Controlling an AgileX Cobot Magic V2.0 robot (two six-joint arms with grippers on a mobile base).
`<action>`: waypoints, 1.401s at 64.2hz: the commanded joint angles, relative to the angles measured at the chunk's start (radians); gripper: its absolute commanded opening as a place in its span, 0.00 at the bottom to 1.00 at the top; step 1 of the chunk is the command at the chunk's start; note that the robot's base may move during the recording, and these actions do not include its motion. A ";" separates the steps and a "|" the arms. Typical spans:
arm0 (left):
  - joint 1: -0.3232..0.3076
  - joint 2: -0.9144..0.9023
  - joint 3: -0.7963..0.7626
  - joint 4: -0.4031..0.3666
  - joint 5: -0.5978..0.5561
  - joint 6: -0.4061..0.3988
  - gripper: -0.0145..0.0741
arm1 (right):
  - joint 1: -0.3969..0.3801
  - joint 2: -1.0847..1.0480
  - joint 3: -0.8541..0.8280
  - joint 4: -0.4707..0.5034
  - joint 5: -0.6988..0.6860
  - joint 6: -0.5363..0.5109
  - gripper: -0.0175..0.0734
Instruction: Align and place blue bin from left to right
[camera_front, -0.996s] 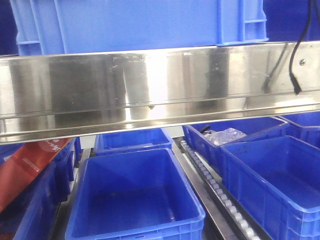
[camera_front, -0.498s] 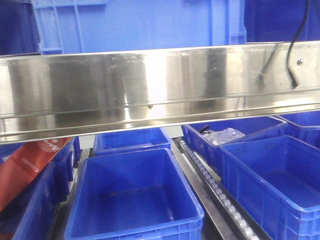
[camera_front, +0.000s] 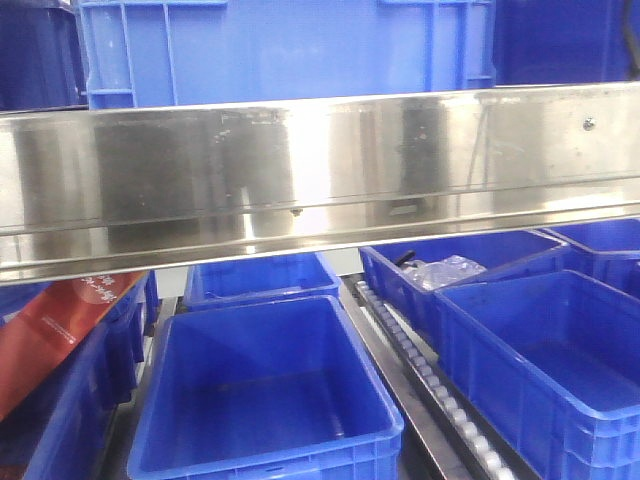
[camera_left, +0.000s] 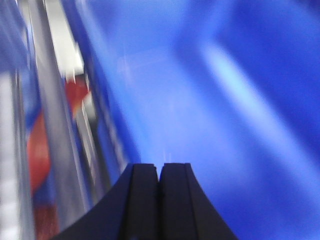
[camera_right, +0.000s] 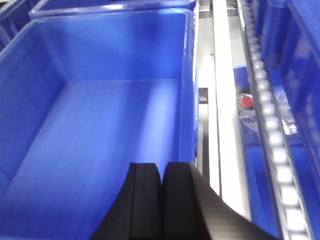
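Observation:
The blue bin (camera_front: 290, 50) stands on the upper shelf behind the steel beam (camera_front: 320, 170), with ribs showing near both corners; its lower part is hidden by the beam. Neither gripper shows in the front view. My left gripper (camera_left: 160, 165) is shut with nothing in it, over a blurred blue bin surface (camera_left: 215, 100); I cannot tell which bin this is. My right gripper (camera_right: 162, 165) is also shut and holds nothing, hanging above the near right corner of an empty blue bin (camera_right: 100, 125).
Darker blue bins (camera_front: 35, 55) flank the upper bin. Below the beam, several open blue bins (camera_front: 265, 400) sit in lanes split by a roller track (camera_front: 420, 370). One back bin holds a clear plastic bag (camera_front: 450, 272). A red package (camera_front: 60, 330) leans at the left.
In the front view the upper bin's left edge has shifted right and the bin looks narrower. The black cable at the right has moved up and right. The lower bins drifted slightly left.

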 joint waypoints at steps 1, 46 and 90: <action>-0.004 -0.117 0.139 0.002 -0.052 0.003 0.04 | -0.001 -0.040 0.058 -0.025 -0.021 -0.010 0.02; -0.004 -1.175 1.202 0.016 -0.646 0.001 0.04 | 0.001 -0.817 1.129 -0.095 -0.548 -0.010 0.02; -0.004 -1.608 1.543 0.024 -0.640 0.001 0.04 | 0.001 -1.586 1.752 -0.097 -0.820 -0.010 0.02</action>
